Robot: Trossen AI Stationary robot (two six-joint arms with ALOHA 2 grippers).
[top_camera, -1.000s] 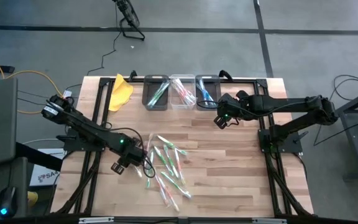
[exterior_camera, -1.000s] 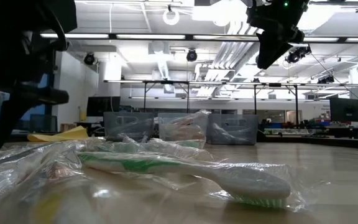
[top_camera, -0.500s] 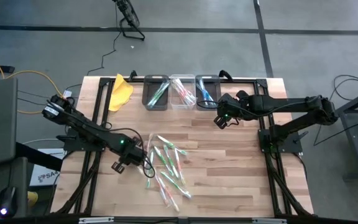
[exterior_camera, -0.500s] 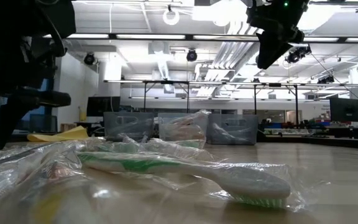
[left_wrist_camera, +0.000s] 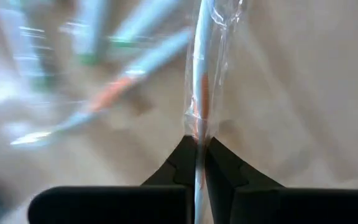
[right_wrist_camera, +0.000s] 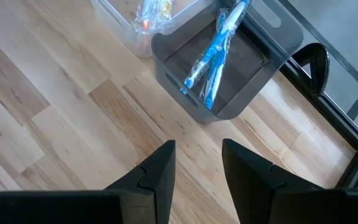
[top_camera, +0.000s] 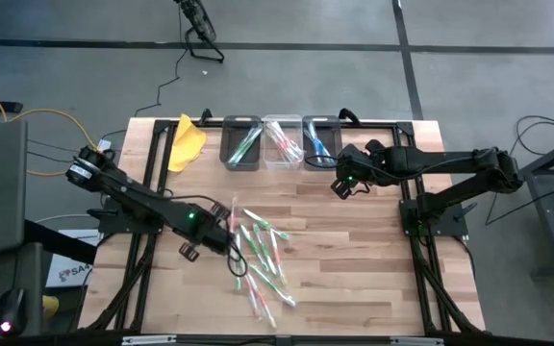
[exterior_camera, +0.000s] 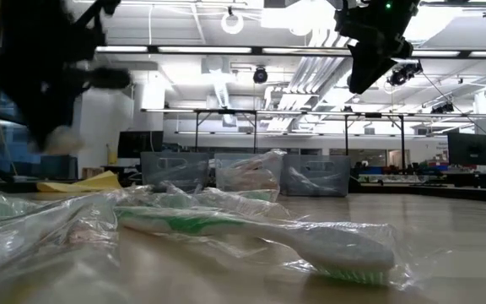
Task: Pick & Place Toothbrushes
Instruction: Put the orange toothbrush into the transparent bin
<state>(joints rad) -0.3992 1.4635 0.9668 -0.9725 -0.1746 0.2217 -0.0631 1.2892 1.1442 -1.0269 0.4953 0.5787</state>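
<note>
Several wrapped toothbrushes (top_camera: pixel 261 258) lie in a loose pile on the wooden table; one green-and-white toothbrush (exterior_camera: pixel 260 236) lies close in the low view. My left gripper (top_camera: pixel 221 223) is above the pile's left edge, shut on a white-and-orange wrapped toothbrush (left_wrist_camera: pixel 202 68). My right gripper (top_camera: pixel 344 185) hangs open, holding nothing, just in front of the right bin (right_wrist_camera: pixel 229 68), which holds blue toothbrushes (right_wrist_camera: pixel 211 59). The left bin (top_camera: pixel 242 144) holds green ones and the clear middle bin (top_camera: pixel 282 142) holds red ones. My left gripper pinches the wrapped toothbrush's shaft (left_wrist_camera: pixel 197 127) between its two fingertips (left_wrist_camera: pixel 182 163). The brush runs straight on away from the fingers, along them. It seems lifted off the pile, which shows blurred behind it.
A yellow cloth (top_camera: pixel 188 142) lies at the table's far left corner, beside the bins. Bare wood lies to the right of the pile, around (top_camera: pixel 354 259). The table's black frame (top_camera: pixel 421 226) runs along both sides.
My left gripper has shut on a wrapped toothbrush at the pile's left edge. It has then risen and swung toward the far edge with it, and it is blurred in the low view. The right arm has kept still.
</note>
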